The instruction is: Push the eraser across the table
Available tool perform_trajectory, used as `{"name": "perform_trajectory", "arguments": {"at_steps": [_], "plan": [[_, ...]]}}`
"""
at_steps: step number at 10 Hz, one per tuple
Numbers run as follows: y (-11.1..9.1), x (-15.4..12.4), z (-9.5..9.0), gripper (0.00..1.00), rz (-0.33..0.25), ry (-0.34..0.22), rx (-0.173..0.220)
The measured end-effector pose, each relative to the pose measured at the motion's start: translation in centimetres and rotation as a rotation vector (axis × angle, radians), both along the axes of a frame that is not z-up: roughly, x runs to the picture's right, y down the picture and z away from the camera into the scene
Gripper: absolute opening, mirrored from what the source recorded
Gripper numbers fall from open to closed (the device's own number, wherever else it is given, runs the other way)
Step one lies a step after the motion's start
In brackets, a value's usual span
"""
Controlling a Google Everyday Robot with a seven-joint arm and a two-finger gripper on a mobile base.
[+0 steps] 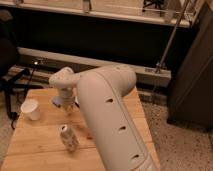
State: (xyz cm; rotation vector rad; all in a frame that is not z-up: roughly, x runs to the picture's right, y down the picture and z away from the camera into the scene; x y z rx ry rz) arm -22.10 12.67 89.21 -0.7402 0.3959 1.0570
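Note:
My white arm reaches from the lower right over the light wooden table [35,147]. Its wrist bends down at the far left-middle of the table. The gripper [67,106] hangs there close to the table top, right beside a light-blue sponge pad [58,102]. I cannot make out the eraser; it is hidden by the gripper or the arm.
A white paper cup [31,109] stands upright near the table's left edge. A small can [69,138] stands at the table's near middle, beside the arm. A dark wall base and cables run behind the table, and a speckled floor lies to the right.

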Motion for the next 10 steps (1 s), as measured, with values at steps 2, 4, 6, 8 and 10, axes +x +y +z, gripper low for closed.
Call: {"name": "perform_trajectory", "arguments": {"at_steps": [2,4,6,8,10], "plan": [[0.1,2.2,1.0,0.0,0.012,0.046,-0.02],[0.0,5.4,2.2,0.0,0.03,0.111,-0.027],[-1.4,7.8,3.0,0.0,0.04,0.161,0.015],[-3.4,8.8,2.9,0.0,0.073,0.175,0.074],[-4.8,8.6,2.5,0.0,0.109,0.169,0.119]]}}
